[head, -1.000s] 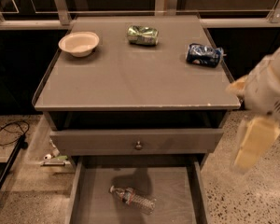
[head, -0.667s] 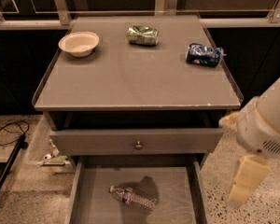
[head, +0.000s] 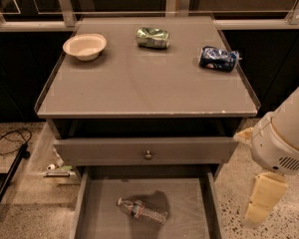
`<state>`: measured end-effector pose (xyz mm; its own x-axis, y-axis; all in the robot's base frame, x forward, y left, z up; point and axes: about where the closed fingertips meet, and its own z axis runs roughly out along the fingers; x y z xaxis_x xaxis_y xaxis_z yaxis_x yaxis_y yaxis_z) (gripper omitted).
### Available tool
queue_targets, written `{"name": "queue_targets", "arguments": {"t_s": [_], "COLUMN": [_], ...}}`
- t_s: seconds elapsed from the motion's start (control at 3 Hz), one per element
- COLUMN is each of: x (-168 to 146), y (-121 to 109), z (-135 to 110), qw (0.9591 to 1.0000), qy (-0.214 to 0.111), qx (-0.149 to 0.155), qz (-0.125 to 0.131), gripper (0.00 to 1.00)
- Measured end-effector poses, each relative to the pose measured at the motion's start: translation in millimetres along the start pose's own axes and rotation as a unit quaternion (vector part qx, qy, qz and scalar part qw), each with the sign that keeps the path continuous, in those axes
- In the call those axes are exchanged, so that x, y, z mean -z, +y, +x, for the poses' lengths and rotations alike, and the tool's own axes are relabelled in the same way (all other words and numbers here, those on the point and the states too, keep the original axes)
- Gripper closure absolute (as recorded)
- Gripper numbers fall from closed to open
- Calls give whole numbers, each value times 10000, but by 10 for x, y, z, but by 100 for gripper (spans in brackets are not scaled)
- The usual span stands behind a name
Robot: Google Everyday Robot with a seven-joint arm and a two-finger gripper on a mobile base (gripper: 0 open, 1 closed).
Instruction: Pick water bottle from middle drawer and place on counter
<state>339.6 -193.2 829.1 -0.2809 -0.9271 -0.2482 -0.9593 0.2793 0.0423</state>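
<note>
The water bottle (head: 142, 211) lies on its side on the floor of the open middle drawer (head: 189, 208), cap pointing left. The counter (head: 139, 83) is the grey cabinet top above it. My gripper (head: 259, 207) hangs from the white arm (head: 284, 133) at the lower right, outside the drawer's right wall and to the right of the bottle, at about drawer height. It holds nothing that I can see.
On the counter are a cream bowl (head: 84, 46) at the back left, a crushed green can (head: 152, 37) at the back middle and a crushed blue can (head: 218, 58) at the right. A closed drawer front with a knob (head: 148, 155) sits above the open drawer. A cable (head: 10, 138) lies on the floor at the left.
My arm and gripper have moved down and slightly left, from beside the counter's edge to beside the open drawer. The bottle and the counter objects have not moved.
</note>
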Motion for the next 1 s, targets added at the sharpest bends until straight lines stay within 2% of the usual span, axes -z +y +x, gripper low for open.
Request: {"name": "queue_targets", "arguments": {"t_s": [0.33, 0.67, 1.0], "x": [-250, -701, -1055], "y": [-33, -174, -262], "z": [42, 158, 246], "qw": [9999, 9999, 9995], "qy": [128, 71, -191], "qx": [-29, -52, -5], "qz": [87, 73, 269], "gripper": [0, 0, 0]}}
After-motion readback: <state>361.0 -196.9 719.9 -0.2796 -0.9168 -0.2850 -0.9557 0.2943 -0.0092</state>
